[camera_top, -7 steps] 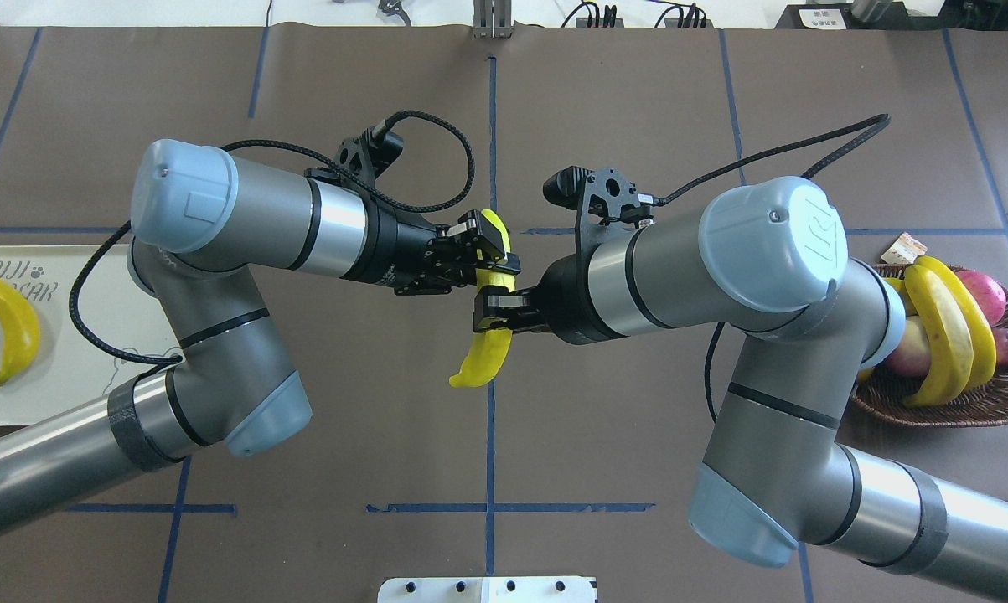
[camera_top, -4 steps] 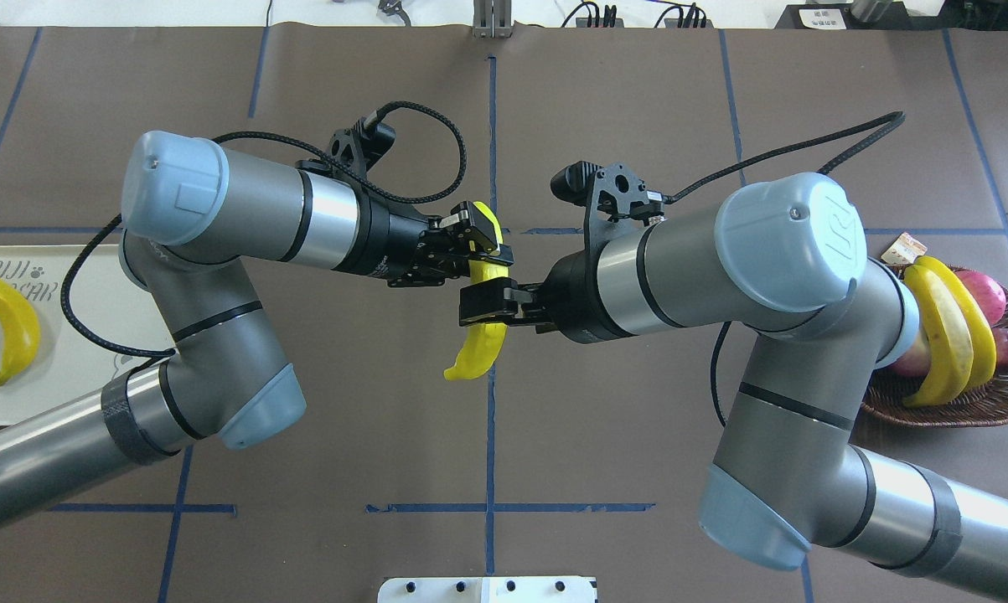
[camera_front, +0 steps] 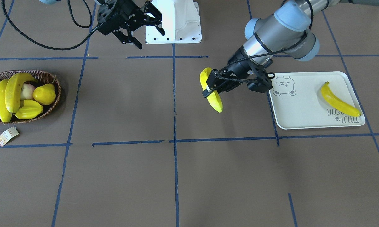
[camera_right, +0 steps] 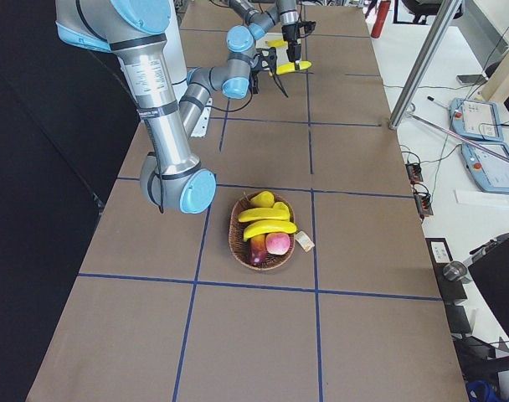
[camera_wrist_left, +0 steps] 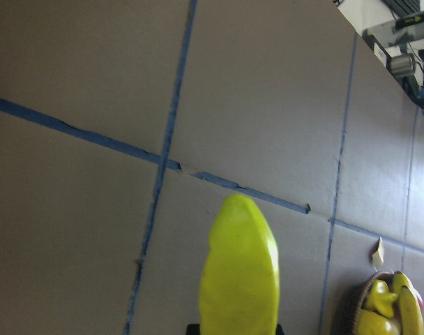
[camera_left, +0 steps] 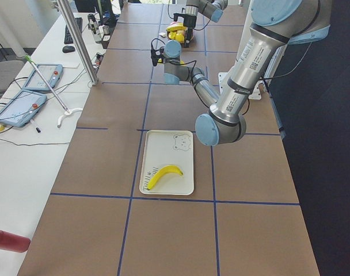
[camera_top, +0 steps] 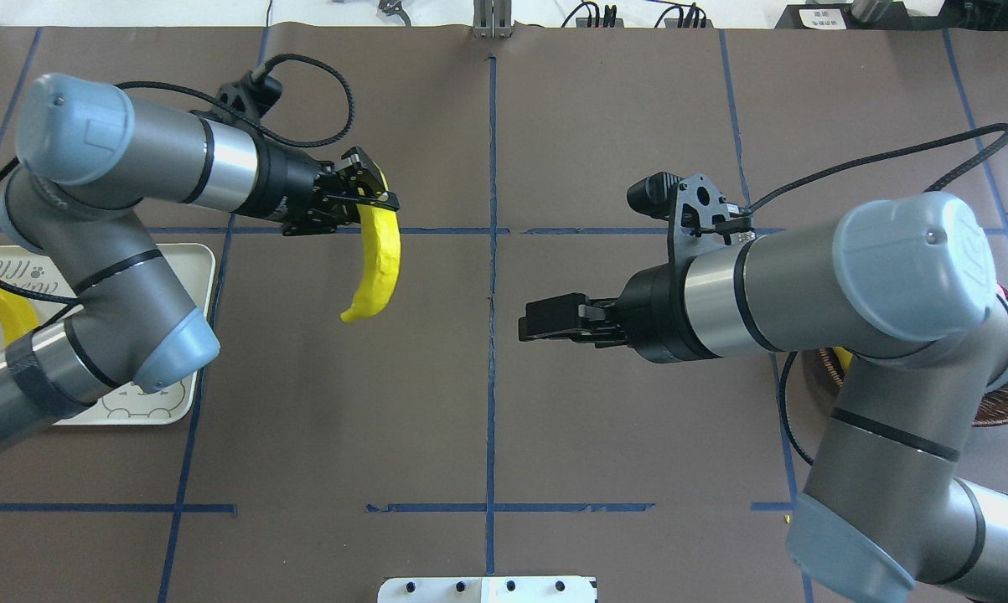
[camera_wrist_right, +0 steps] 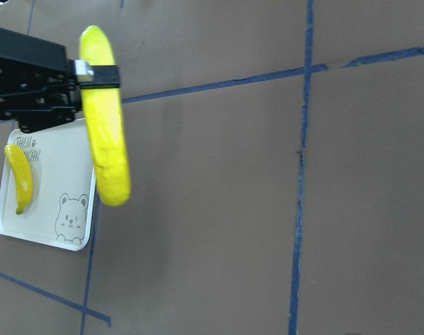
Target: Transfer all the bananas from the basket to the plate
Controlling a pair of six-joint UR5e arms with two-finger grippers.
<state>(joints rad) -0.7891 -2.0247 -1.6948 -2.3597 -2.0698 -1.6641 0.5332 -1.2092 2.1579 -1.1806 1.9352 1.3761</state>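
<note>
Bananas in transit from basket [camera_front: 42,73] to plate [camera_front: 302,105]. The left end effector [camera_top: 371,198] is clenched on one banana [camera_top: 375,268] near its upper end, so the long curved body hangs below and forward of the fingers, clear of the tabletop [camera_front: 120,104]. Such an off-centre hold probably lets the free end touch down first when the fruit is laid flat. The plate lies just behind this end effector, on its wrist side. It carries a second banana [camera_front: 339,101] along the edge farthest from the end effector, beside the printed lettering, which leaves the bear-face half bare for the incoming fruit. The right end effector [camera_front: 149,37] is released, with its fingers spread and nothing between them. It hangs above the tabletop, well apart from the held banana, and faces it across the middle tape line. The basket sits far behind the right end effector, on its arm side. In it two more bananas [camera_front: 15,88] lie side by side on top of other fruit [camera_front: 44,94], and a paper tag [camera_front: 7,136] trails from it onto the tabletop. Basket and plate stand at opposite ends, each near one arm only, which likely explains the division of labour. The task appears about half done. The next move calls for lowering onto the bare area, and the fruit may pivot in the grip.
</note>
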